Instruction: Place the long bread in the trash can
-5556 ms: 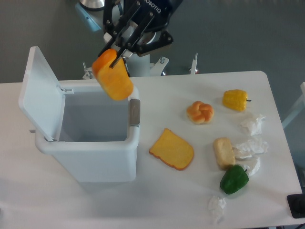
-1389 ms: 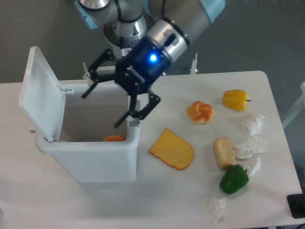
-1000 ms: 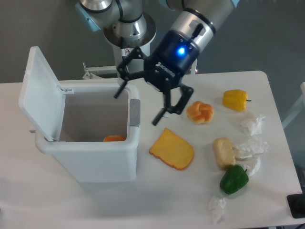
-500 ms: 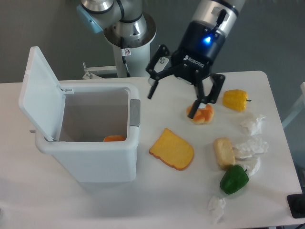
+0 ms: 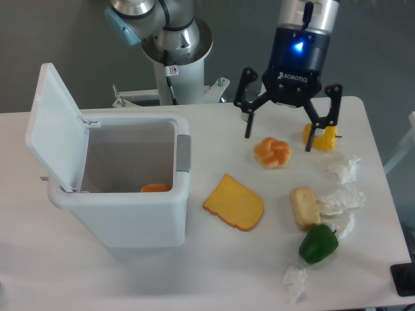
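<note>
**One loaf in the bin, claw empty over the far side of the desk**

One item of the task is accounted for: the long bread (image 5: 155, 188) lies at the bottom of the trash can (image 5: 130, 220), against its front wall, with only a sliver of orange crust showing over the rim. Its long axis cannot be read from that sliver. The lid stands up at the bin's left side, so the opening is uncovered.

The gripper (image 5: 280, 138) hangs over the far right part of the desk, fingers spread wide and holding nothing. One fingertip appears beside the knotted bun (image 5: 273, 153), the other in front of the yellow pepper (image 5: 322, 135); both are high above the desk, touching neither.

Key relation: the loaf lies well to the left of the claw and nearer the front edge, inside the bin walls, out of the claw's line.

Judgement: placement appears complete. Any next move is likely clearance only; the fingertips are well above the bun and pepper.
</note>
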You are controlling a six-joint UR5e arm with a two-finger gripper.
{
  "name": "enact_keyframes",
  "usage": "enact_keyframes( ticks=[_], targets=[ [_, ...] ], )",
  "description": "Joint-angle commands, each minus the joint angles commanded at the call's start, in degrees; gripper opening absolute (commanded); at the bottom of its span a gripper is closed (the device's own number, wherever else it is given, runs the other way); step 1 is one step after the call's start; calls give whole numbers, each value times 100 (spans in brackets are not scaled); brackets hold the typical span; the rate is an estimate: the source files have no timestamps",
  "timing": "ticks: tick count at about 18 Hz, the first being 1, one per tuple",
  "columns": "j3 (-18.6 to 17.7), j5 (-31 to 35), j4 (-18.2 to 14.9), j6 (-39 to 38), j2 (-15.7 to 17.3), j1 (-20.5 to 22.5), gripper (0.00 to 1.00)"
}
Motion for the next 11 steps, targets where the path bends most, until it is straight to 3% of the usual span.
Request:
enact_keyframes(
  ticks=[3, 11],
  targets=[
    [-123, 642, 17, 721, 123, -17, 100],
    [-220, 687, 17, 873, 220, -18, 100]
  ],
)
